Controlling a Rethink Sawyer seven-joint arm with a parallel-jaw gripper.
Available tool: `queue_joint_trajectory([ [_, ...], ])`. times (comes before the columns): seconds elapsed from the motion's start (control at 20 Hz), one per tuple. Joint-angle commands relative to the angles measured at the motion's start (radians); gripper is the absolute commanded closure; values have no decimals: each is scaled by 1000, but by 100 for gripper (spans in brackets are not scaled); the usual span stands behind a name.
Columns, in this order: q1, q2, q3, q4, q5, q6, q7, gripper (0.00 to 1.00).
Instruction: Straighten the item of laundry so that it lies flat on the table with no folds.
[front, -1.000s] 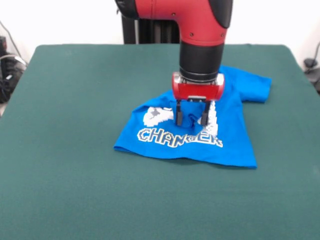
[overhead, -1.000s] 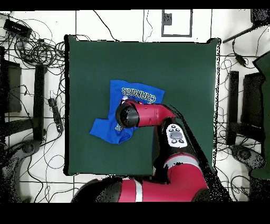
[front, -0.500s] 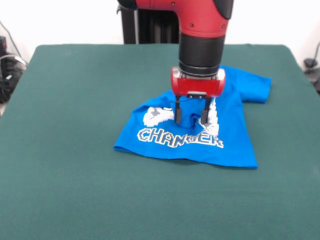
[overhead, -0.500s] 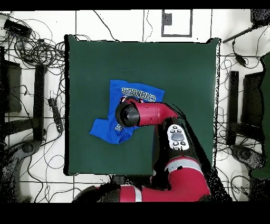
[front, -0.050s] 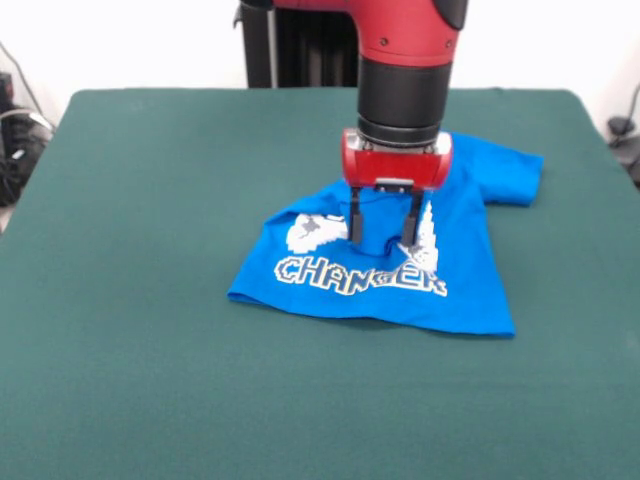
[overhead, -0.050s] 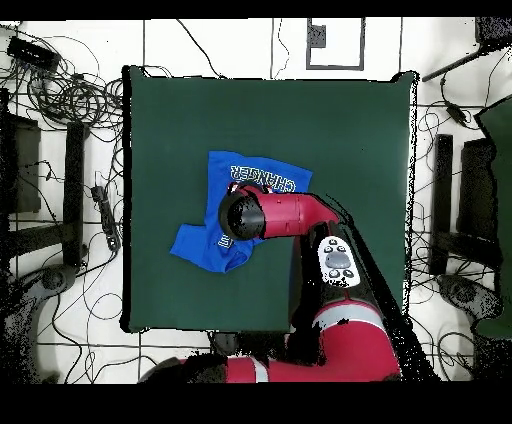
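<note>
1. Blue T-shirt (front, -0.050s: 400, 262) lies rumpled near the middle of the green table (front, -0.050s: 150, 300).
2. Gripper (front, -0.050s: 382, 240) over the shirt's middle, fingers spread, a raised fold between them.

The blue T-shirt (front, -0.050s: 400, 255) carries white pixel-style lettering with dark outlines. From the front the word "CHANGER" can be read across its lower part, with creases distorting the last letters. In the overhead view the same word "CHANGER" (overhead, -0.050s: 266, 180) appears upside down near the shirt's upper edge. No other text is legible.
</note>
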Motion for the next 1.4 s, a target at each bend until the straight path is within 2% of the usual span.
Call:
queue_joint_trajectory([
  [0.05, 17, 54, 84, 57, -18, 83, 31, 0],
  [0.6, 55, 76, 80, 38, 0, 63, 67, 0],
  [1.4, 47, 82, 83, 34, -3, 60, 57, 0],
])
